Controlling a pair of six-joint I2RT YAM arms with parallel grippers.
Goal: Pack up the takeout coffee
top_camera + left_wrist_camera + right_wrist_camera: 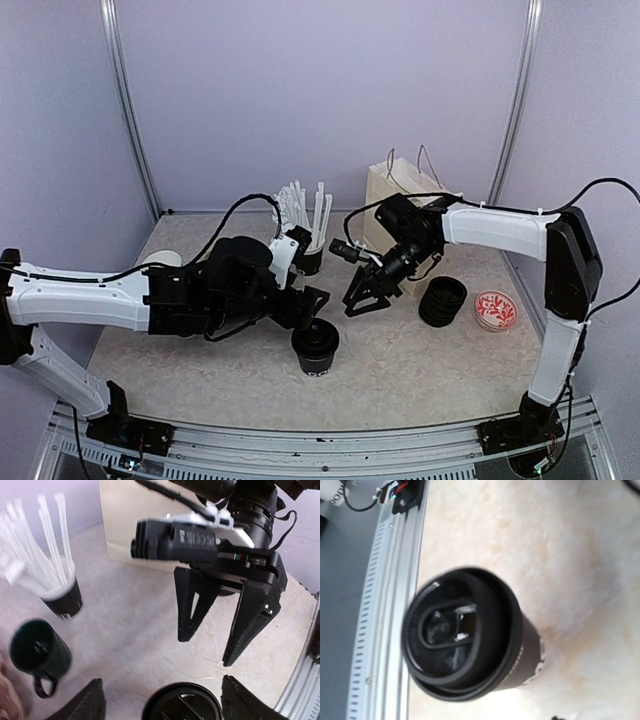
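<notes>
Though its lid (455,635) is on, the takeout cup (315,347), upright at lower centre of the overhead view, looks light and crushable; I'd grip the paper wall below the rim. Left gripper (312,305) and right gripper (362,297) both gape, empty.

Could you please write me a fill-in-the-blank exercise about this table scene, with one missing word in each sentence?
1. The takeout cup standing between the two arms is closed with a black ____.
2. The right pincer has its jaws ____.
3. The black cup near the paper bag holds white ____.

Missing words: lid; open; straws.
</notes>
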